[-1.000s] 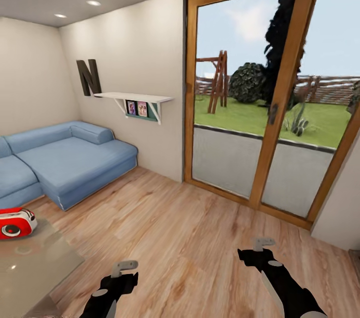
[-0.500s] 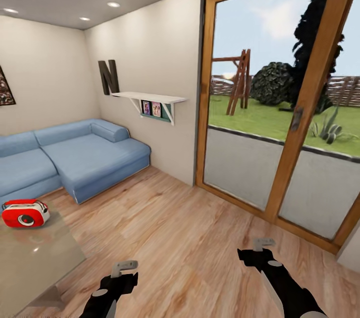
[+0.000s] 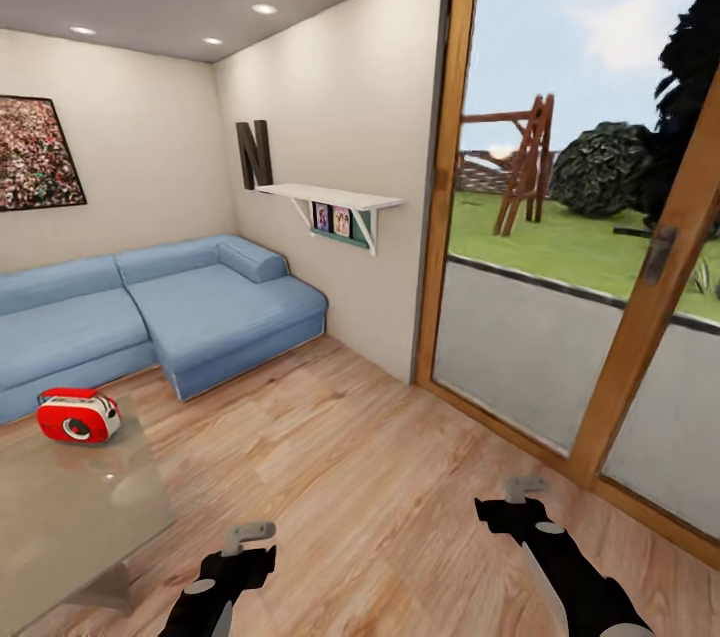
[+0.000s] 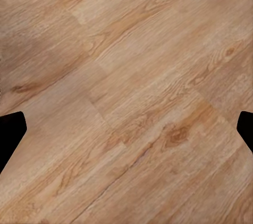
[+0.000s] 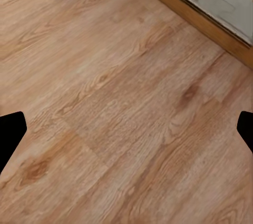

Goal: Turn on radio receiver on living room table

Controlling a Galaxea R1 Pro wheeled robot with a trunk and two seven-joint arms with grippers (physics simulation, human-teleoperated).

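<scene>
The small red radio receiver [image 3: 78, 416] with white side trim stands upright on the far corner of the low table [image 3: 70, 517], whose grey top is glossy, at the left of the head view. Both arms hang low over the wood floor, well to the right of the table. My left gripper [image 3: 248, 537] is open with nothing in it, and its wrist view has floor planks between the dark fingertips [image 4: 11, 129]. My right gripper [image 3: 526, 489] is open too, with bare floor between its fingertips [image 5: 11, 132].
A blue sectional sofa [image 3: 170, 302] lines the back wall behind the table, under a framed crowd picture [image 3: 35, 152]. A white shelf [image 3: 330, 202] juts from the side wall. A wood-framed glass door [image 3: 600, 247] fills the right. Light plank floor [image 3: 370, 477] lies between.
The whole head view has swung to the left: radio, sofa and door sit further right in the picture, and the framed picture has come into view. The arms keep the same pose.
</scene>
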